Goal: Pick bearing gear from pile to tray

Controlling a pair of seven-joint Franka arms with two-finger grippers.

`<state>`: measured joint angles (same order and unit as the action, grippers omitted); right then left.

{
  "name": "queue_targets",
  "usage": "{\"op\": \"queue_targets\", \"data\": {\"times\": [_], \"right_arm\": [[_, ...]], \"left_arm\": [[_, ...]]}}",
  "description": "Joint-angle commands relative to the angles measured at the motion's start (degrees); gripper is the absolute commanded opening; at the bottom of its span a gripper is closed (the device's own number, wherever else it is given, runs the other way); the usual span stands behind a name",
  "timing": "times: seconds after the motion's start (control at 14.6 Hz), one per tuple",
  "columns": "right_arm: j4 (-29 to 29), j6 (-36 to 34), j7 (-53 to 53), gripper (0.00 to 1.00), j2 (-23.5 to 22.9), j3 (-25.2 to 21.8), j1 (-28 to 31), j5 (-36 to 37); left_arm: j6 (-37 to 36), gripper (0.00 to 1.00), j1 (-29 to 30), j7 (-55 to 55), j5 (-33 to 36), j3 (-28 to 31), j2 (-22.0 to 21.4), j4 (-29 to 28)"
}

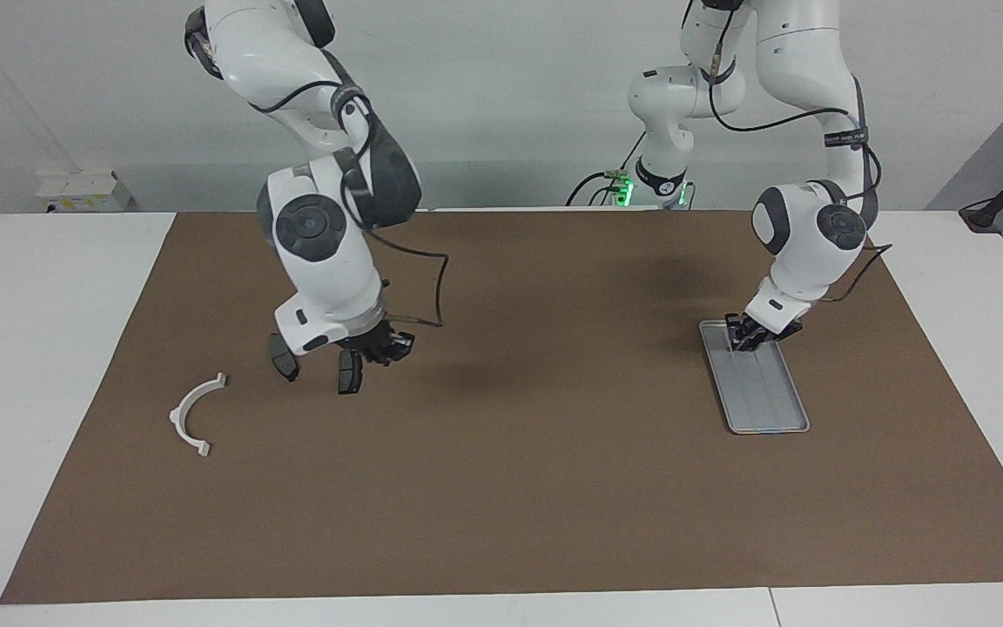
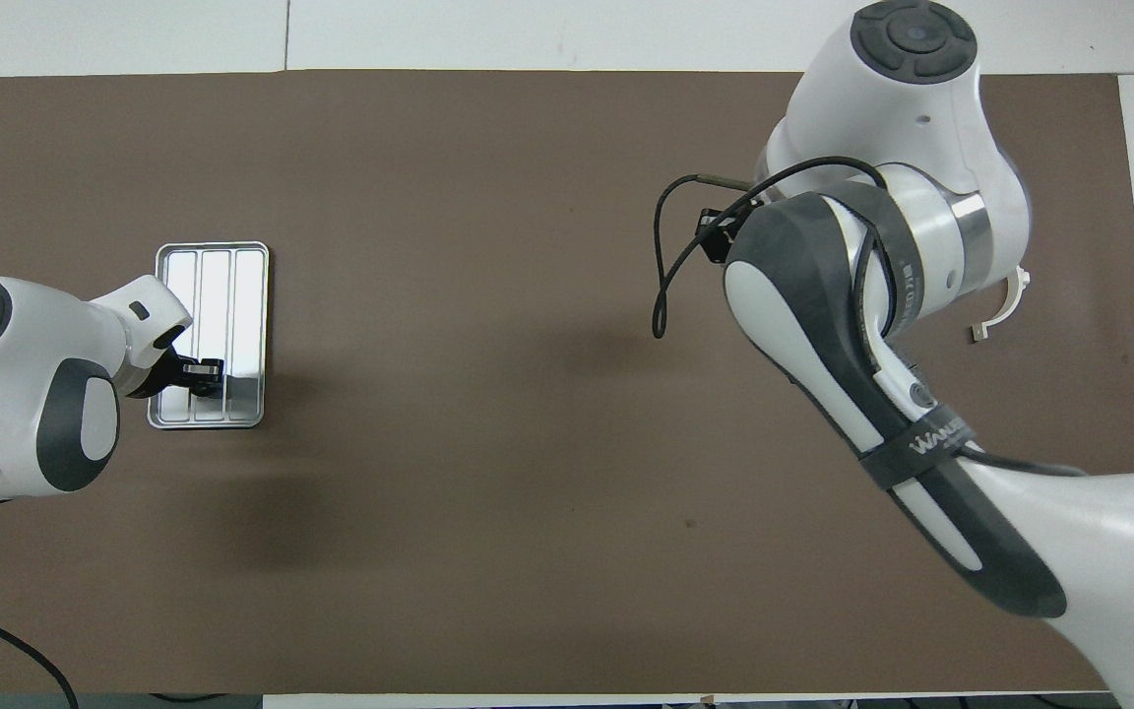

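Looking into the tray [image 1: 767, 396], we see only bare ridges; our left gripper [image 1: 741, 340], state unclear, hangs over it, our right gripper [image 1: 384, 347] partly open above the bench.

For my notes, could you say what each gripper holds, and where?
Cannot be told: nothing shows in the partly open right gripper; the left gripper hangs over the tray.

The left tool [image 2: 201, 372] hangs over the silver ridged tray [image 2: 250, 286], at the tray's end nearer the robots; the right arm [image 2: 862, 295] spreads over the brown mat [image 2: 478, 295]; a white half-ring bracket [image 2: 1002, 310] shows beside it.
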<state>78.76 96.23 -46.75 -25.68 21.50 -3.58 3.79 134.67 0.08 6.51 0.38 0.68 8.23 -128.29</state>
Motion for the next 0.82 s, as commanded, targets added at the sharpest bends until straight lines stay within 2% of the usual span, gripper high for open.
{"op": "queue_targets", "data": {"times": [0.0, 0.21, 0.27, 0.34, 0.48, 0.55, 0.76], "right_arm": [[-1.9, -0.5, -15.3, 0.11, -0.1, -0.2, -6.1, -3.1], [-1.9, 5.9, -30.5, 0.11, 0.1, -0.1, -11.3, -5.3], [-1.8, 7.2, -33.7, 0.11, -0.2, -0.1, -13.0, -5.3], [-1.5, 9.0, -36.8, 0.11, -0.6, -0.1, -14.5, -5.3], [-0.6, 12.2, -40.4, 0.11, -1.6, -0.3, -17.4, -4.2], [-0.5, 14.1, -41.7, 0.11, -2.9, -0.4, -18.3, -4.1], [0.1, 18.2, -46.2, 0.11, -6.6, -0.5, -20.5, 0.6]], "left_arm": [[1.7, 0.04, 0.0, -1.7, -0.1, -0.4, -0.2, -1.2], [1.9, 0.10, 0.0, -1.6, -0.1, -0.4, -0.4, -1.6], [2.6, 0.20, 0.0, -1.6, -0.1, -0.4, -0.4, -1.9], [3.4, 0.48, 0.0, -1.7, -0.1, -0.4, -0.4, -2.4], [3.6, 0.63, 0.0, -1.7, -0.1, -0.4, -0.4, -2.4], [3.4, 0.68, 0.0, -1.7, -0.1, -0.4, -0.4, -2.2], [2.8, 0.68, 0.0, -2.2, -0.6, -0.5, -0.2, -0.6]]}}
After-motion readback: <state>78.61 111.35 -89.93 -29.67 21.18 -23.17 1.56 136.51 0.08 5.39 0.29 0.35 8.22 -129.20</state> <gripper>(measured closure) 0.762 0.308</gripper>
